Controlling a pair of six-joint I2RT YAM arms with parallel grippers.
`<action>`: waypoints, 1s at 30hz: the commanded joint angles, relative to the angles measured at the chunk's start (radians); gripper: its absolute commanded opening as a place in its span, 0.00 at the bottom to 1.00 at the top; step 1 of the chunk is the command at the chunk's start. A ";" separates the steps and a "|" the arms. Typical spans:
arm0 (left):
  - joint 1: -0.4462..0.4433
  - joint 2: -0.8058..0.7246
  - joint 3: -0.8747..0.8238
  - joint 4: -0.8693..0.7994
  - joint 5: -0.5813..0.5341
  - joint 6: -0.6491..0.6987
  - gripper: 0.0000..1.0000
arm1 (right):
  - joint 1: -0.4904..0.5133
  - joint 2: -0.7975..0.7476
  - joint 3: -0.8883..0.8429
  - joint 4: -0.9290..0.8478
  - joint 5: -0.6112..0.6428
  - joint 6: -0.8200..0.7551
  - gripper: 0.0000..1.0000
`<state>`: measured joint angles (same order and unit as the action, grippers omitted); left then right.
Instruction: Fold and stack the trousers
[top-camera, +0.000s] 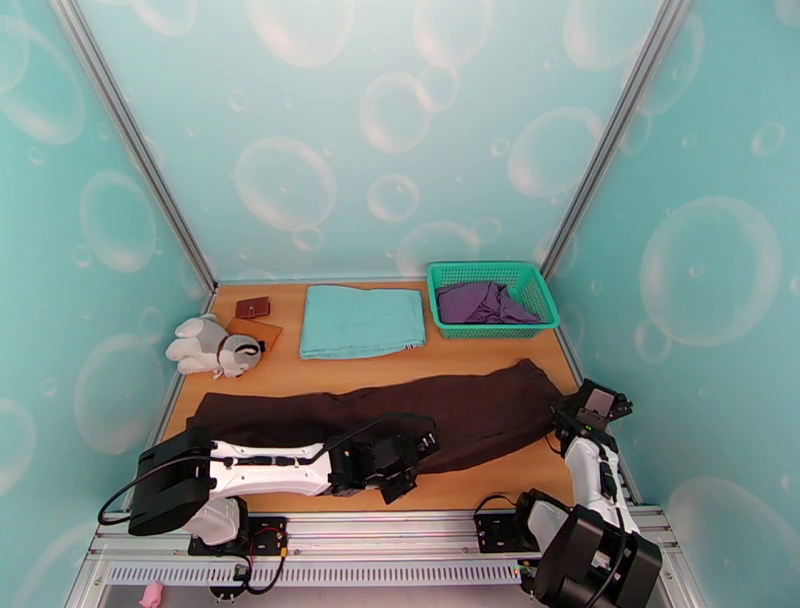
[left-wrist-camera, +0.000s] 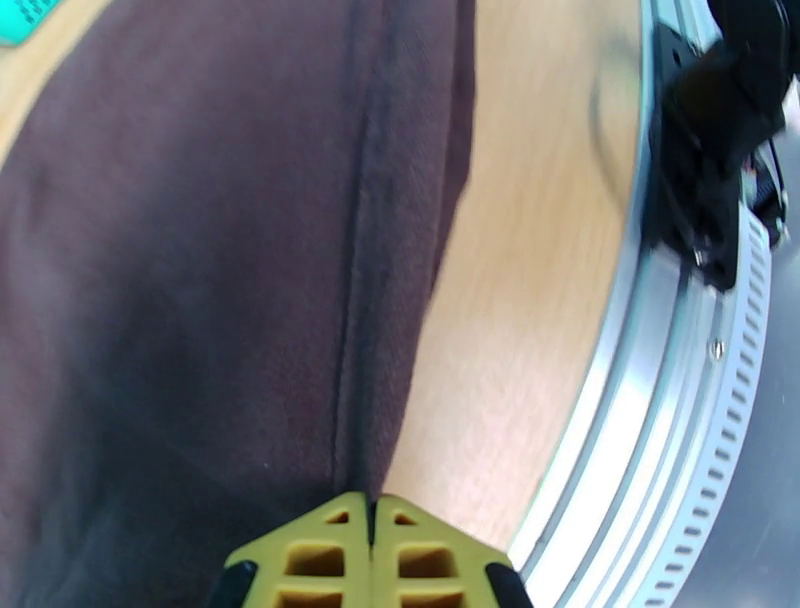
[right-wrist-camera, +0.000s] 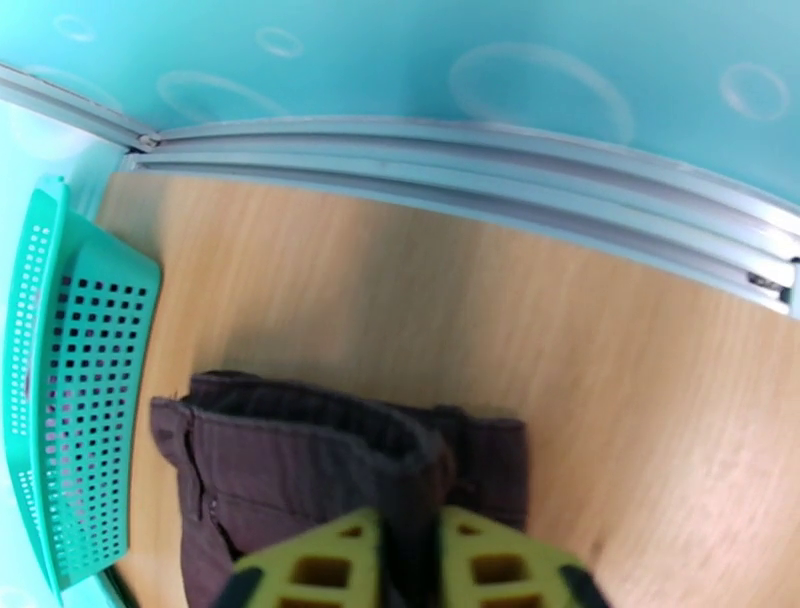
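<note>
My left gripper (left-wrist-camera: 372, 545), seen from its own wrist: the yellow fingers (left-wrist-camera: 310, 560) are pressed flat together, with no gap. They sit at the border of the trousers (left-wrist-camera: 200, 300), whose long seam runs straight away from the tips. A strip of bare table (left-wrist-camera: 530, 250) separates the cloth from the table's edge, where I see a metal rail (left-wrist-camera: 640, 400) and a blurred black mount (left-wrist-camera: 700, 170).

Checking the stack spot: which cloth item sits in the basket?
The purple garment, crumpled in the green basket; the teal cloth and brown trousers lie flat on the table.
</note>
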<state>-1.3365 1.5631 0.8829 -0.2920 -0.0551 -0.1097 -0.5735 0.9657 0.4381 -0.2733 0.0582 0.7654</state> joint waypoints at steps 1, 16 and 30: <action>-0.005 -0.009 -0.038 -0.012 0.162 0.005 0.08 | -0.010 -0.076 0.016 -0.032 0.048 -0.008 0.32; 0.204 -0.143 -0.112 0.302 0.078 -0.032 0.60 | 0.509 -0.132 -0.002 0.104 -0.138 -0.041 0.44; 0.433 0.014 -0.196 0.470 0.060 -0.363 0.59 | 0.607 0.450 0.042 0.347 -0.181 0.110 0.38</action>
<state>-0.9089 1.5562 0.6952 0.1005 0.0242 -0.4057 0.0757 1.3651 0.4629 0.0330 -0.1432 0.8207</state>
